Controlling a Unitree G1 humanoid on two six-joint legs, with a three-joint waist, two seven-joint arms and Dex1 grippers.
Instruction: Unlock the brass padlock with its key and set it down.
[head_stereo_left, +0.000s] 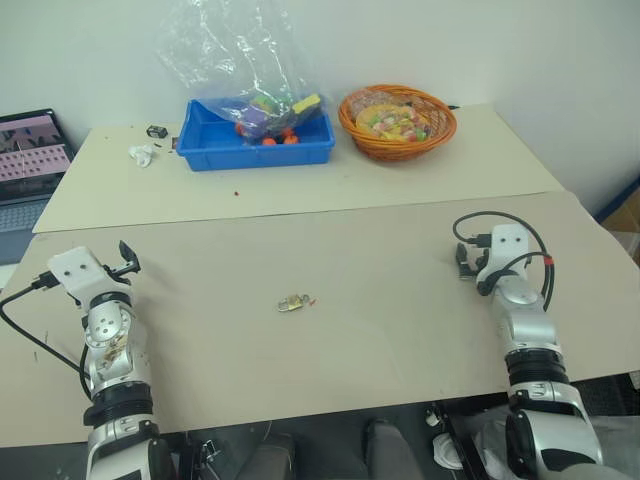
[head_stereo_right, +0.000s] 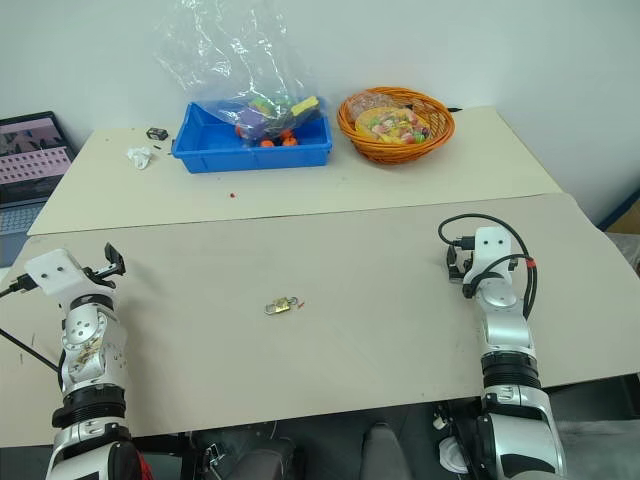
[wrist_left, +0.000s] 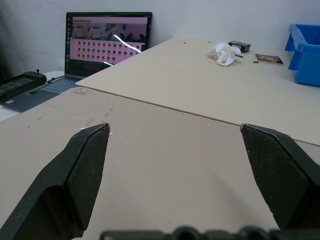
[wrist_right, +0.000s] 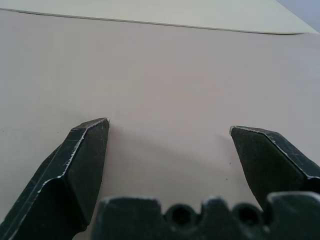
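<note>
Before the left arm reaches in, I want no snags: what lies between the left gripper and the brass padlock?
Nothing: in the left eye view, bare table runs from the open left gripper to the brass padlock.

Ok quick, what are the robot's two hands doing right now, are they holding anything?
Left gripper: open, holding nothing.
Right gripper: open, holding nothing.
The padlock lies on the table between them.

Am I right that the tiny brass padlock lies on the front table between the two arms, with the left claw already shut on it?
Not quite: the tiny brass padlock does lie on the front table between the arms, but the left claw is open and empty, well away from it, as the left wrist and left eye views show.
</note>
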